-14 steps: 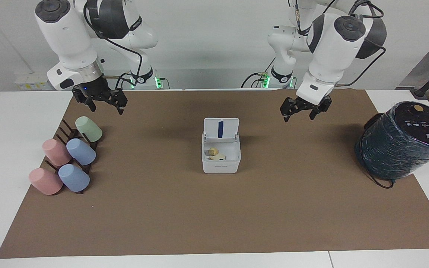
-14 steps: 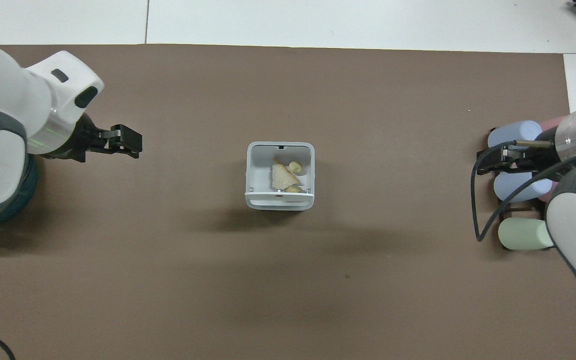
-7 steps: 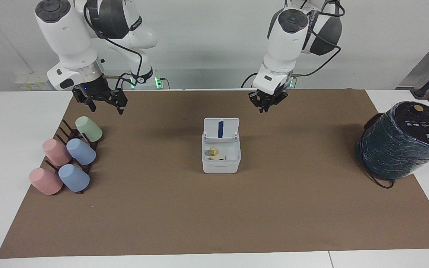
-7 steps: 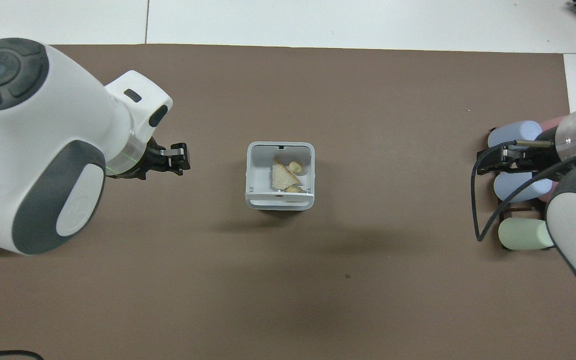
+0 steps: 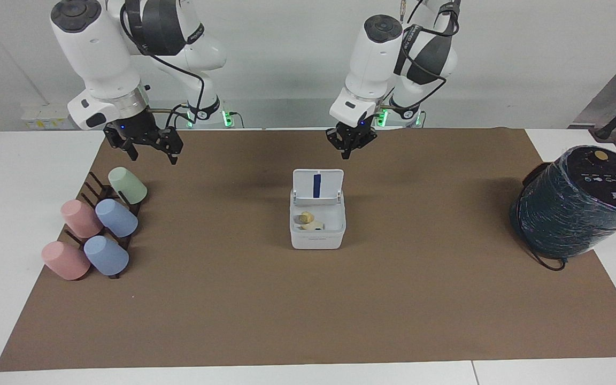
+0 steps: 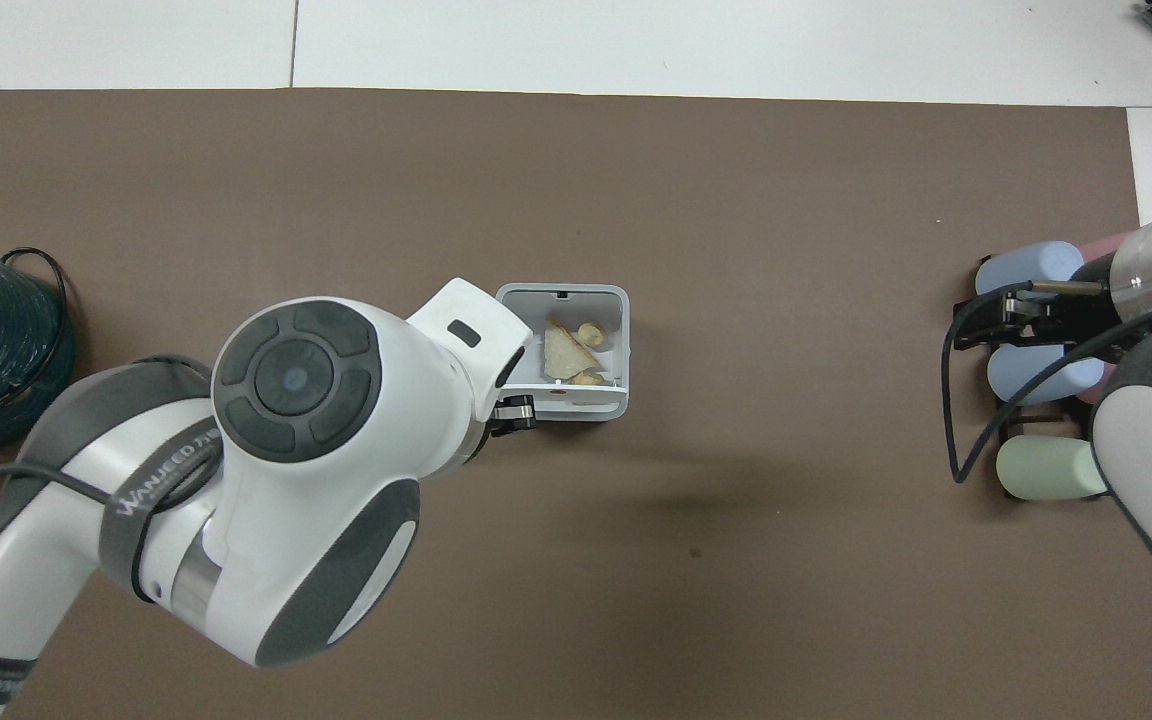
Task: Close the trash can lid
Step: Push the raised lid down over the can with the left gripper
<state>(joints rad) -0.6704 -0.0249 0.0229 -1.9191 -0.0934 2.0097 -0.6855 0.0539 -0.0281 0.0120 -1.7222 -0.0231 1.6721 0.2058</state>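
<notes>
white square plastic trash can (image 5: 317,231), lid (image 5: 317,185) upright; left gripper (image 5: 352,146) fingers clenched, right gripper (image 5: 147,146) fingers released.

Bright, even light is falling from above, and both views are staying sharp with no blur showing. Soft, diffuse shadows are lying on the brown mat (image 5: 308,299) near the trash can (image 5: 317,229) and under the arms. A faint sheen is showing on the dark wrapped cylinder (image 5: 575,208), and green indicator lights are glowing at the arm bases.
</notes>
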